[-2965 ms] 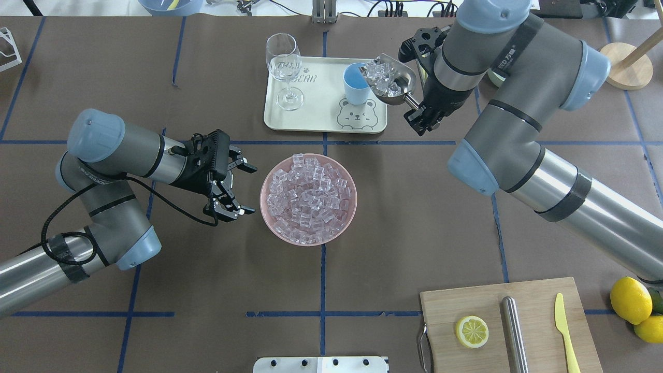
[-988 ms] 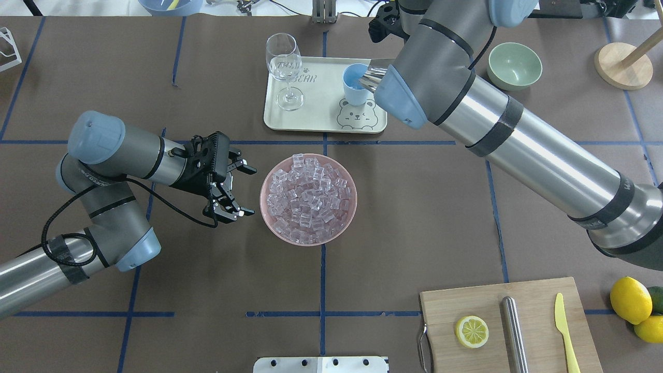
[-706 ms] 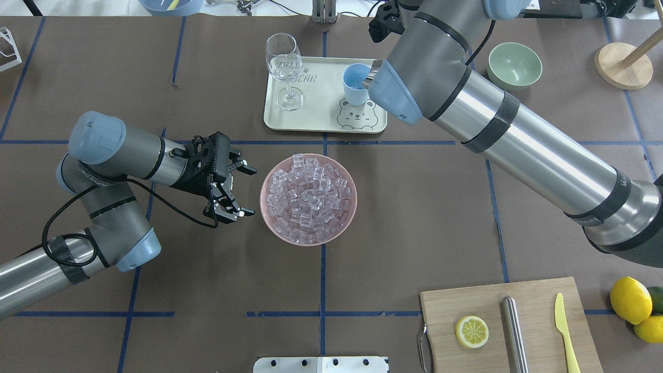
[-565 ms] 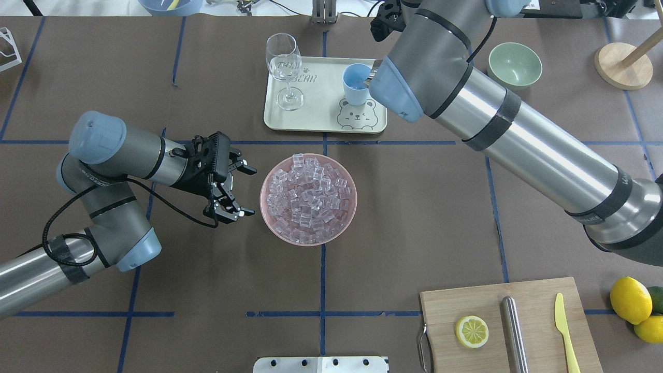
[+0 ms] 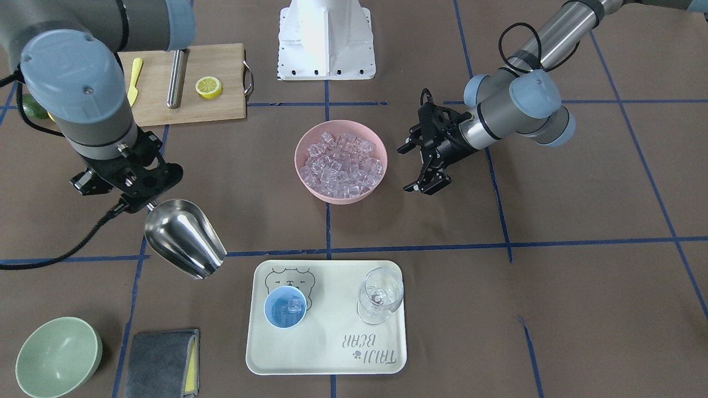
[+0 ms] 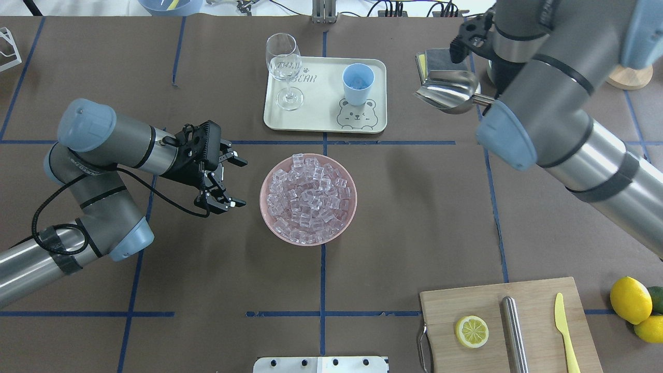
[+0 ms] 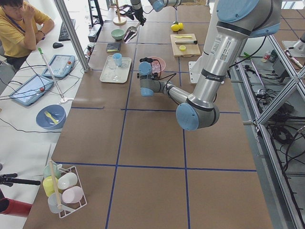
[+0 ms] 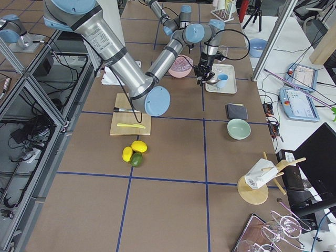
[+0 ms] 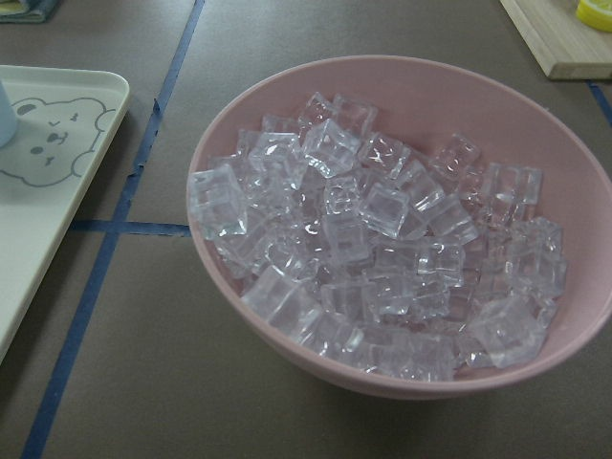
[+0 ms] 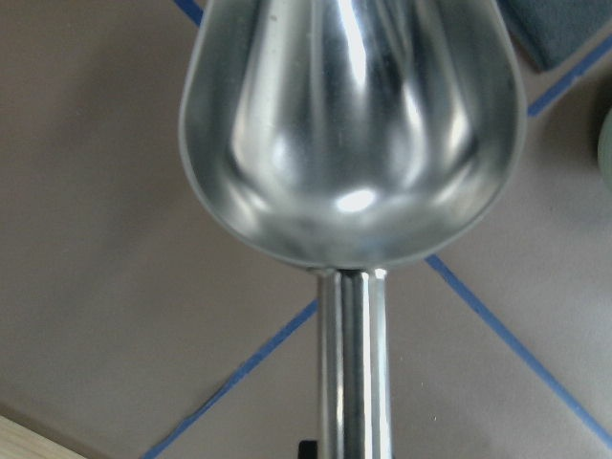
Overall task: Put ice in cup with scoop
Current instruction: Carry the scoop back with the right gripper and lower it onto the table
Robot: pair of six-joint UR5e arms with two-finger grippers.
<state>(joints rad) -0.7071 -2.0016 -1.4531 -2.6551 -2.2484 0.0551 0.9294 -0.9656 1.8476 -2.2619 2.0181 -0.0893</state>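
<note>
Steel scoop (image 5: 185, 239) is hanging empty, gripped by our right tool (image 5: 141, 202) beside the tray (image 5: 332, 354), ice (image 5: 290, 305) is lying in the cup (image 6: 357, 93), our left tool (image 6: 239, 183) is hovering open by the pink bowl (image 6: 269, 217), and we are judging one load delivered

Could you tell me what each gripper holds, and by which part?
The right gripper holds the scoop by its rod handle; the left gripper is open, empty.
</note>
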